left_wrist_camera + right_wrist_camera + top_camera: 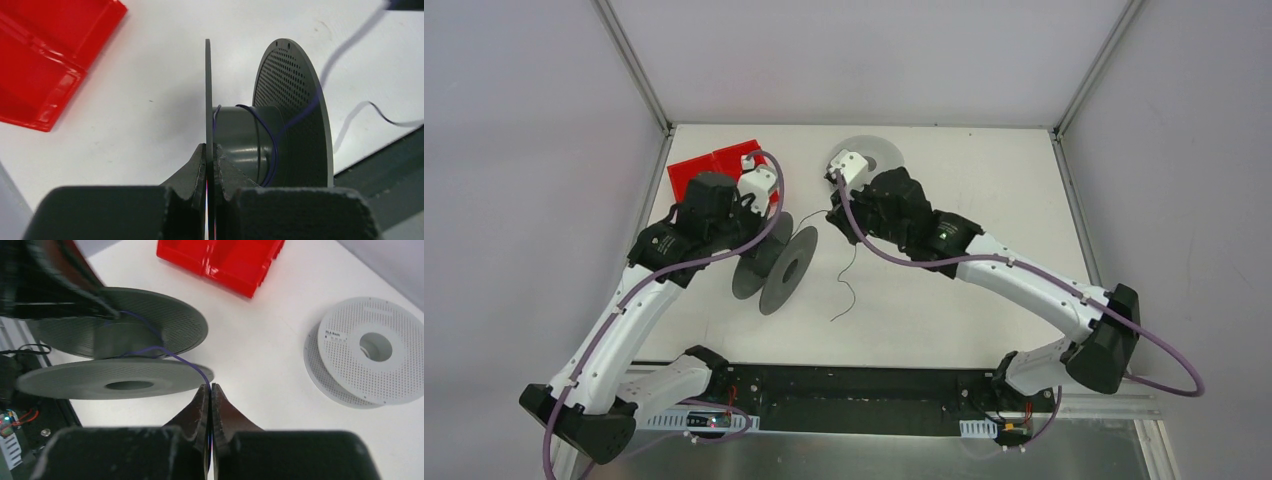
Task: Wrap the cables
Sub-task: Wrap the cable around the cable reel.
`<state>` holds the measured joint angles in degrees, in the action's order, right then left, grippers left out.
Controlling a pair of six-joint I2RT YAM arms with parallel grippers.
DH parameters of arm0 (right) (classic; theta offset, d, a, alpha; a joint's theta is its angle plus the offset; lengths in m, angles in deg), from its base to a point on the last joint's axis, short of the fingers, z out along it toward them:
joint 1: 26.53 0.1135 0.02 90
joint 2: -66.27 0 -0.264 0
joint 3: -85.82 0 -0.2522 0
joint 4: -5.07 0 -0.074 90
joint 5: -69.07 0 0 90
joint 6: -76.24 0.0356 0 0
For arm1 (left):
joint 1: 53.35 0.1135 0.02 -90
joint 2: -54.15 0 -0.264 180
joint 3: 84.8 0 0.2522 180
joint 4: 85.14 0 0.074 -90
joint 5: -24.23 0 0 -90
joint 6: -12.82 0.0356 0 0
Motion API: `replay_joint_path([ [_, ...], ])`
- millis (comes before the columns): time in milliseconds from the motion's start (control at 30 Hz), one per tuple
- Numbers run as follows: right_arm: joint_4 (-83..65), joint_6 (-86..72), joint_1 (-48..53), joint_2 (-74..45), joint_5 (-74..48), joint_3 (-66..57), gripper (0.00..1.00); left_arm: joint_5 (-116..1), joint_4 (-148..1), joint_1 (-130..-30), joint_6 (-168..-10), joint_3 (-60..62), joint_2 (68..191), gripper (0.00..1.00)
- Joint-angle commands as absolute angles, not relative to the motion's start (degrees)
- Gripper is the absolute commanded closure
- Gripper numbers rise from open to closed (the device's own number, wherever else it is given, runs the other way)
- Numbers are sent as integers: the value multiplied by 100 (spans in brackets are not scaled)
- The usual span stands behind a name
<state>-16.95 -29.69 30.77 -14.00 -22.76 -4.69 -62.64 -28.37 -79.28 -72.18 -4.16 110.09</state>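
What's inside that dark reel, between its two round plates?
On the reel, a grey hub with a loop or two of thin dark cable, which runs off to the right gripper. Part of the hub is hidden behind the fingers of the left gripper.

The left arm [629, 320] and the right arm [1034, 285] are built alike: smooth white shells on the long links, and bulky matt-black housings at the joints and at the bases [589, 425]. A thick purple cable [724, 255] runs along each arm in loose loops. A small green mark shows on a black housing of the right arm. Each wrist carries a white camera block [759, 185]. The left pincer [210, 155] and the right pincer [210, 390] have black, wedge-shaped fingers [192, 410] with stepped, notched inner edges and a rough surface. Small circuit boards [714, 422] with red wires sit by the bases.
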Motion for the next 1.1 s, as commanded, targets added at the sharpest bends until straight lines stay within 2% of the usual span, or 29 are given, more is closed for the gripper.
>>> replay_joint_path([
  [0,-1922,-3021,2682,-1649,-1613,-343,100,-5333,-2603,-7982,-7452,179,11028,100],
  [133,-1297,-2914,2349,-1639,-1298,-1133,98,-5229,-2469,-7864,-8147,541,11097,100],
  [400,313,-2327,2024,-1437,-414,-2452,93,-4246,-2555,-7429,-8874,1074,11012,100],
  [600,2669,-1612,2038,-1319,295,-3925,86,-4088,-3176,-7421,-9720,893,10803,100],
  [767,3864,-1396,2193,-1258,129,-4628,77,-4408,-3784,-7420,-10285,558,10604,100],
  [1067,5100,-1394,2611,-1506,-600,-5215,75,-5038,-4520,-7413,-11069,35,10352,100],
])
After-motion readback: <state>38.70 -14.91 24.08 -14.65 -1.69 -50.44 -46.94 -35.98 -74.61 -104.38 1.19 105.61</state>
